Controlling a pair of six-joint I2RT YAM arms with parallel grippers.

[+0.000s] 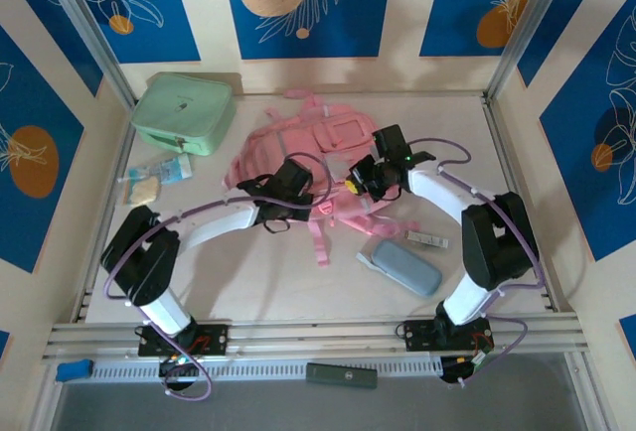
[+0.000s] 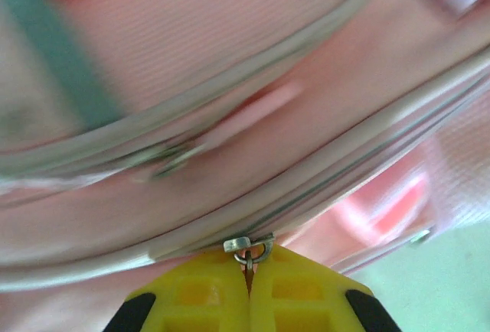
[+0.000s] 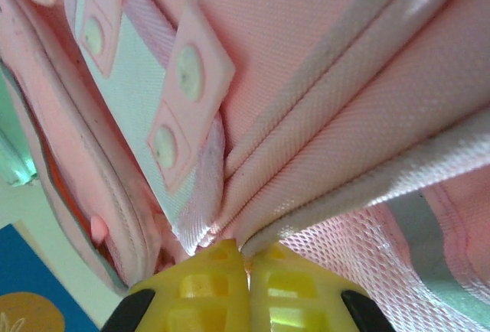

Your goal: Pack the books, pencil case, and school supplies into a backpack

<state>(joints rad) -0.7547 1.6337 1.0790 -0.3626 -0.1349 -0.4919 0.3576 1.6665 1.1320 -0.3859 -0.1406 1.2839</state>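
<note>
While the pink backpack (image 1: 298, 138) lies flat, the left gripper (image 2: 249, 269) is pinched closed on its metal zipper pull (image 2: 249, 246), and the right gripper (image 3: 246, 259) clamps a fold of its fabric. Near the backpack's right side lie the grey-blue pencil case (image 1: 405, 267) and the small whitish school supplies (image 1: 427, 240).

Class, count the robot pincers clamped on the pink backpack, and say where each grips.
2. The left pincer is shut on a metal zip pull of the backpack; the right pincer is shut on a fabric seam of it. No further pincer seems hidden.
</note>
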